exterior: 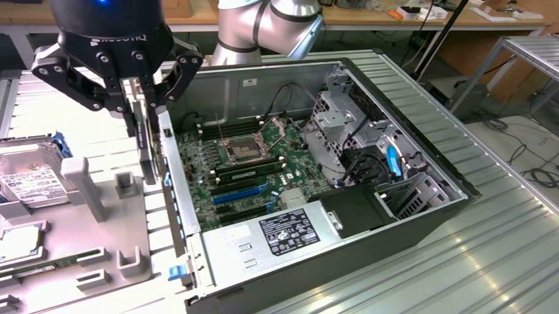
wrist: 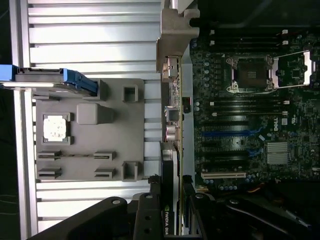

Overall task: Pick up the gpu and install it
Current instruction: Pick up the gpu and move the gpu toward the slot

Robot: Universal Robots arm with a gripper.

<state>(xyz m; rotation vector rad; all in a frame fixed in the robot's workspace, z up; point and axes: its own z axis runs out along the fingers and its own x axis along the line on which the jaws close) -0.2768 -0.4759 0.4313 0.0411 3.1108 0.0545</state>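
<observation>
Clamping the upright NVIDIA-labelled gpu (wrist: 170,165), Robotiq fingers (wrist: 189,205) just beside the open computer case (exterior: 262,65)

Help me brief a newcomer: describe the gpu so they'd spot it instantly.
Find the open computer case; off its wall on the exterior view's left hangs the gripper. The gpu is the thin card clamped upright in it, unlike the hard drive sitting in the tray.

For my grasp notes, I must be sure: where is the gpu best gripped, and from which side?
Grip the gpu by its upper edge from above, jaws on both flat faces. It is thin and hangs upright, edge-on; the gripper holds it this way.
</observation>
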